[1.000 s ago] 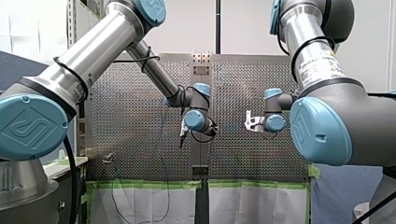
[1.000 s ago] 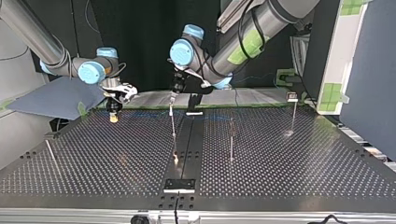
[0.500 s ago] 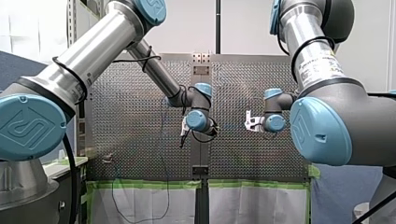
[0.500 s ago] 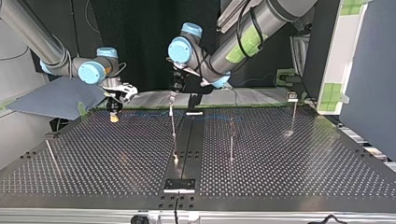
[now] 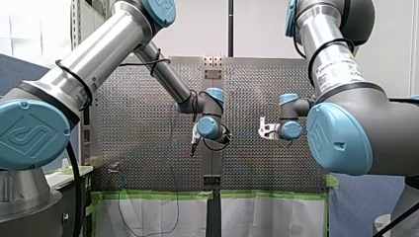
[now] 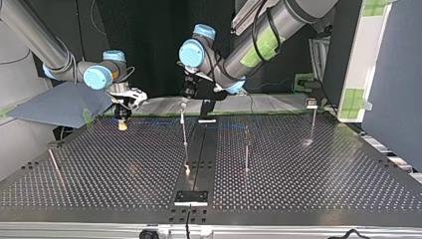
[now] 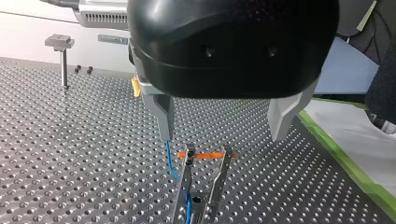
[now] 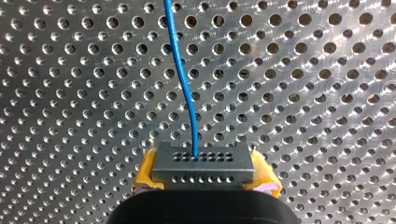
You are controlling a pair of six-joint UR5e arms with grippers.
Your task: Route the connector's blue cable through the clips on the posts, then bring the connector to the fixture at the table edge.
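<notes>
My right end effector (image 8: pixel 204 176) clamps the connector (image 8: pixel 204 164) by its sides. It looks light and rigid. The blue cable (image 8: pixel 182 74), likely floppy, drops into the clip (image 7: pixel 186 179) beneath my left end effector (image 7: pixel 223 133), which is spread wide, gripping nothing.

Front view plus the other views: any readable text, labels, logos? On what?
No words can be read in any view.
My right arm's label: the print is too blurred to read.
My left arm's blue joint cap: an embossed logo, no letters readable.
Connector: rows of holes only, no print.
</notes>
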